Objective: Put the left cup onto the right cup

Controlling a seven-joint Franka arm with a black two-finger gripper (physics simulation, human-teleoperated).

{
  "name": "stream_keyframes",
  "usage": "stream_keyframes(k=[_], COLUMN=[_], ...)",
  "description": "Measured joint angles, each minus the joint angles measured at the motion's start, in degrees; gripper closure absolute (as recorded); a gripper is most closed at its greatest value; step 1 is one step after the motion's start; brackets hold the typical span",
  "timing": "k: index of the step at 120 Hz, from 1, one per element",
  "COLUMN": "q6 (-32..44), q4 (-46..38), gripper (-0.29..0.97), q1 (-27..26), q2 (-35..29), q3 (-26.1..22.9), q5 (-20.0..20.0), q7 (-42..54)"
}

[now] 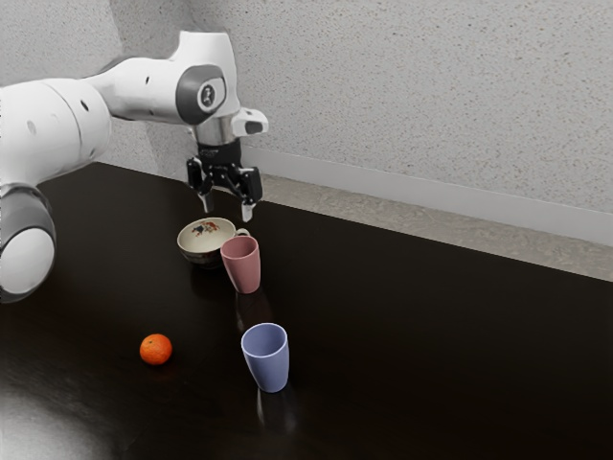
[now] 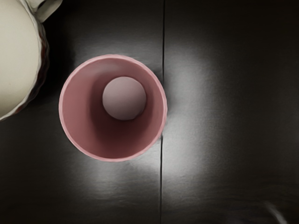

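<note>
pink cup [image 2: 112, 107] upright, mouth up, axis vertical, below spread gripper [image 1: 226, 209]

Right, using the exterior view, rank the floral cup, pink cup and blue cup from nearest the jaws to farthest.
1-2. floral cup and pink cup, side by side just below the open jaws: too close to call.
3. blue cup, farthest, well forward toward the camera.

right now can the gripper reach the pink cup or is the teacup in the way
Probably yes. The gripper hangs open above the pink cup, which stands upright with nothing over its mouth. The teacup sits close beside it, not touching, so that side looks tight.
</note>
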Motion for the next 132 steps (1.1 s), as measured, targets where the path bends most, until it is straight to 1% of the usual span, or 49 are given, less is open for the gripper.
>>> stream_keyframes(k=[21,51,95,132], q6=[2.7,5.8,8.1,9.5], q4=[-2.5,-2.8,2.6,3.1], gripper=[0.03,0.03,0.03,0.03], q1=[-0.8,-0.7,-0.2,0.1], q2=[0.9,4.3,9.0,12.1], q3=[-0.1,-0.1,-0.1,-0.4], q5=[-1.0,-1.6,-1.8,-2.7], q7=[-2.1,-3.8,-5.1,-5.8])
